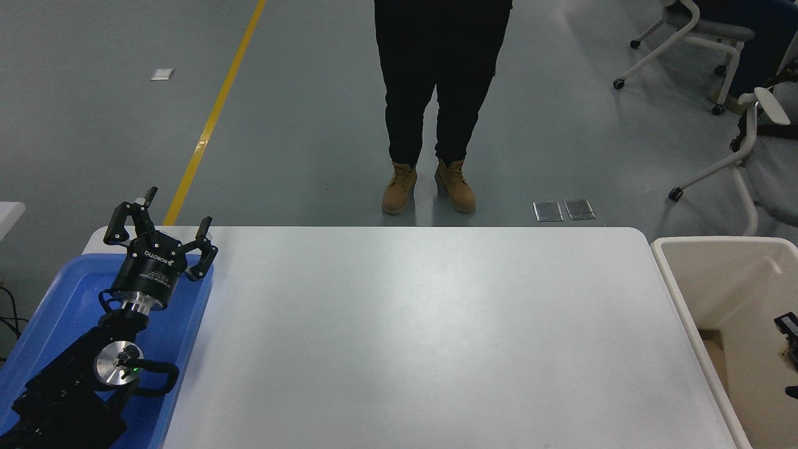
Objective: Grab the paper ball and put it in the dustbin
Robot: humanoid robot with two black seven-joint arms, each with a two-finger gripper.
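1. The left gripper [161,223] sits parked at the lower left above a blue tray [62,299], its black fingers spread open and holding nothing.
2. Only a sliver of the right gripper [790,355] shows at the right edge, inside the outline of the dustbin [682,293]; whether its fingers are open or closed cannot be told.
3. A small tan patch beside that sliver may be the paper ball [787,357], but it is too cut off by the edge to be sure, and no grip on it can be made out.
4. The cream-white dustbin stands just beside the right end of the white table [424,337], its rim close to the table's edge.
5. A person [439,93] in black trousers and tan boots stands on the grey floor beyond the table's far side.
6. Office chairs [742,93] stand at the upper right.
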